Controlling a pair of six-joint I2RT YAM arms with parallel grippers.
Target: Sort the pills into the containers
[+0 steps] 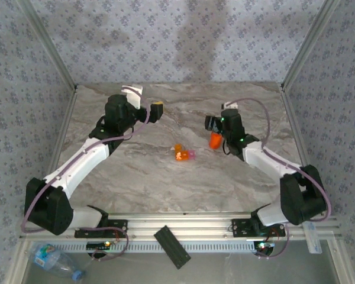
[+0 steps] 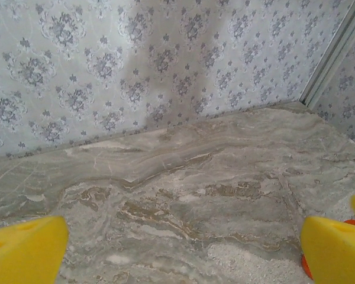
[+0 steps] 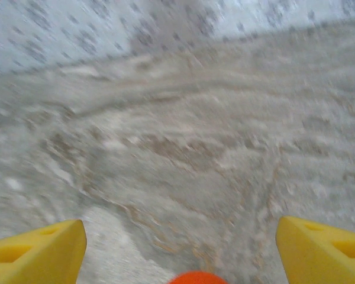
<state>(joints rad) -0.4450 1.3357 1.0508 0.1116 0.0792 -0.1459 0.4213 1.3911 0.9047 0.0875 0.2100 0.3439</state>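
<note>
The left arm reaches over the far left part of the table (image 1: pixel 136 183). The left gripper (image 2: pixel 183 236) hangs above the grey marbled surface. Its two yellow fingers (image 2: pixel 23 251) are far apart, with nothing between them. In its wrist view a small bit of orange shows behind the finger at the right edge; I cannot tell what it is.

The right gripper (image 3: pixel 180 234) is over the far right part of the table, at the pill bottle (image 1: pixel 215 141). Its fingers also stand apart. The wrist view there is blurred, but the round orange top of the bottle shows at the bottom edge, in the gap between the two fingers. Neither finger touches it. From above, the bottle sits on the table just beside the black head of the right arm; I cannot say for sure if it is upright.

The small orange box (image 1: pixel 178 154) lies near the middle of the table, between the two grippers and a little nearer to the arm bases. The pink piece (image 1: pixel 191 154) is joined to its right side. The box is near the bottle but apart from it, and well apart from the left gripper.

A black bar (image 1: pixel 171 246) lies tilted on the metal rails at the near edge, between the two bases. A clear plastic bottle (image 1: pixel 50 260) lies at the near left corner, off the table.
</note>
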